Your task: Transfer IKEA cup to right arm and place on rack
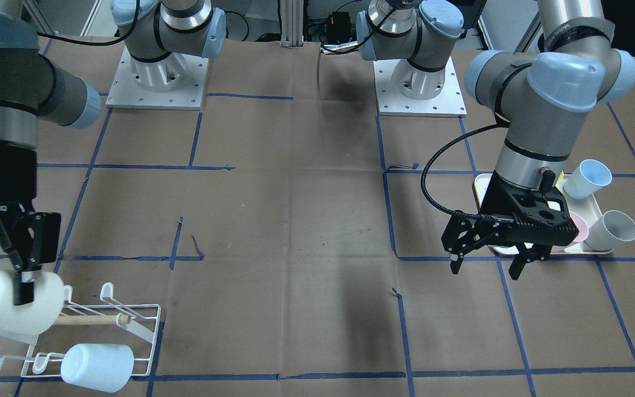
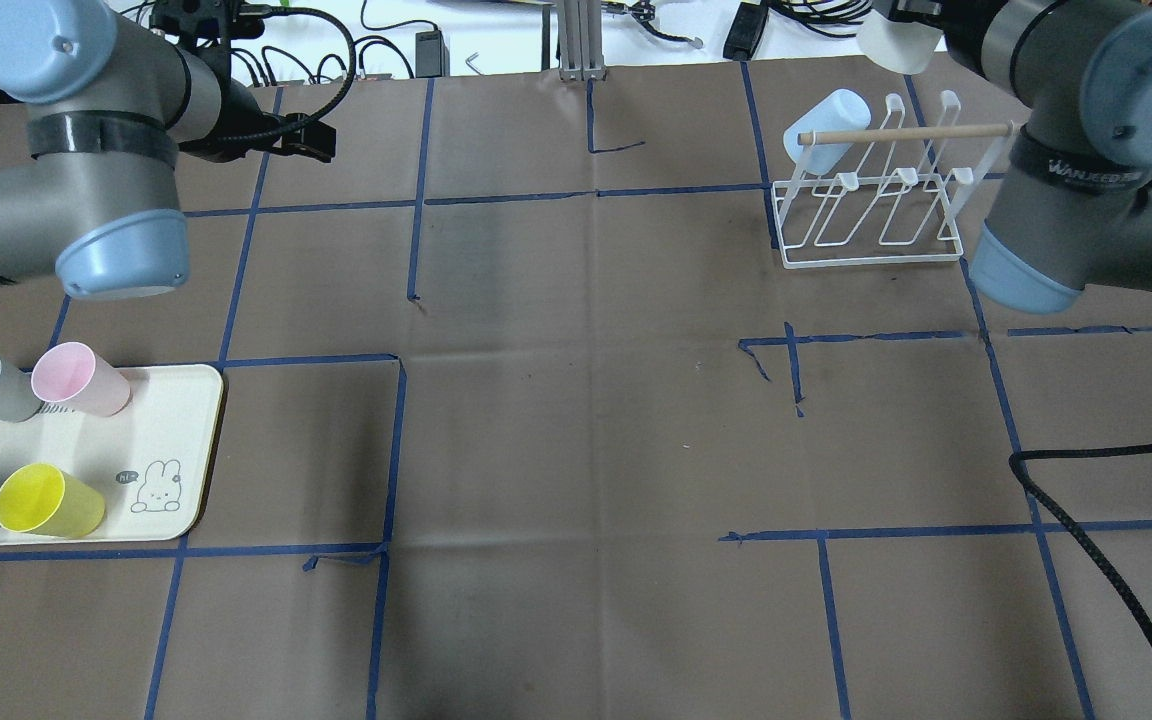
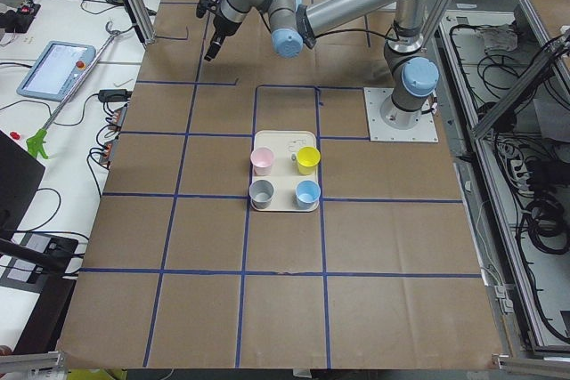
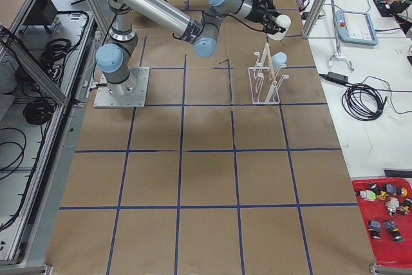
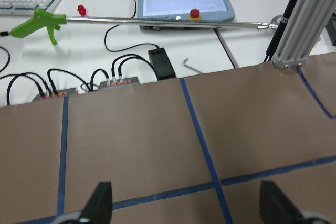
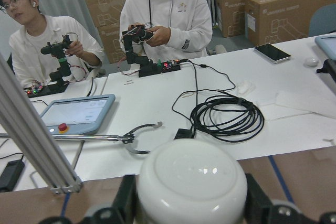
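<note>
A table covered in brown paper with a blue tape grid (image 2: 576, 420) carries everything. The silver right arm with pale-blue joint caps (image 2: 1086, 200) stretches forward to the table's far edge. Its black two-finger gripper (image 1: 17, 278) is clamped on a white IKEA cup (image 1: 3, 311), which it holds upside down in the air by the rack's top, base facing up. The silver left arm with a ribbed hose (image 2: 66, 190) also reaches forward. Its gripper (image 1: 485, 264) hangs raised over bare paper, well apart from the cream rectangular tray (image 2: 186, 400), fingers spread and empty. The small white wire rack (image 2: 876, 210) carries one pale-blue cup (image 2: 826, 130).
</note>
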Controlling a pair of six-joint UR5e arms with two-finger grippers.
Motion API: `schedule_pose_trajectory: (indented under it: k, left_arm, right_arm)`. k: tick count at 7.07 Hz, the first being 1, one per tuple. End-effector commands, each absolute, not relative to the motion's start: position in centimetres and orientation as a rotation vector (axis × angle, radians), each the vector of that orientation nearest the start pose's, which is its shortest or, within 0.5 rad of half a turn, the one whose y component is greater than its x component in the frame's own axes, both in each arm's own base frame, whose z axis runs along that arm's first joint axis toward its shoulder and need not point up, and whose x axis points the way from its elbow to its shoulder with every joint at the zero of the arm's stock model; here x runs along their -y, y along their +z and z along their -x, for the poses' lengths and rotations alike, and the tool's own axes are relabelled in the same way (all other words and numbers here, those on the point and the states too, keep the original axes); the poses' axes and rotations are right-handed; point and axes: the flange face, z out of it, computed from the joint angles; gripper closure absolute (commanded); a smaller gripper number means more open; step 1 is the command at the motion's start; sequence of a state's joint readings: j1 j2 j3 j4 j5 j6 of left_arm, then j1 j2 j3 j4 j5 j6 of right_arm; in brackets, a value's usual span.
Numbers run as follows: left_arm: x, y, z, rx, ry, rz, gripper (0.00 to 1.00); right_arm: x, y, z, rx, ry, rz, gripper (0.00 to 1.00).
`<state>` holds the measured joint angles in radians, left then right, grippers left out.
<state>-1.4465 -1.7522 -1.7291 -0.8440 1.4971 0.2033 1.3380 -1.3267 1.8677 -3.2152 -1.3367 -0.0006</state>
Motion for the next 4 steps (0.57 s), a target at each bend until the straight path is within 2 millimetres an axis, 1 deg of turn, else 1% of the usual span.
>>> schedule_pose_trajectory:
  k: [1, 2, 3, 4]
  left_arm:
    - [55.0, 44.7, 7.5, -3.126, -0.152, -0.003, 0.0]
    - [52.3, 47.5, 8.4, -3.136, -0.015, 0.067, 0.0]
    - [50.5, 48.4, 10.2, -3.133, 0.017, 0.082, 0.0]
    - [50.2, 47.8, 11.5, -3.136, 0.024, 0.077, 0.0]
  right_arm:
    - [62.0, 40.7, 2.4, -2.72, -1.702, 0.094, 0.98]
    - [63.9, 39.4, 3.2, -2.738, -1.719, 0.164, 0.98]
    - [65.3, 38.1, 4.9, -2.773, -1.729, 0.218, 0.98]
    - [66.1, 36.8, 6.3, -2.785, -1.744, 0.226, 0.98]
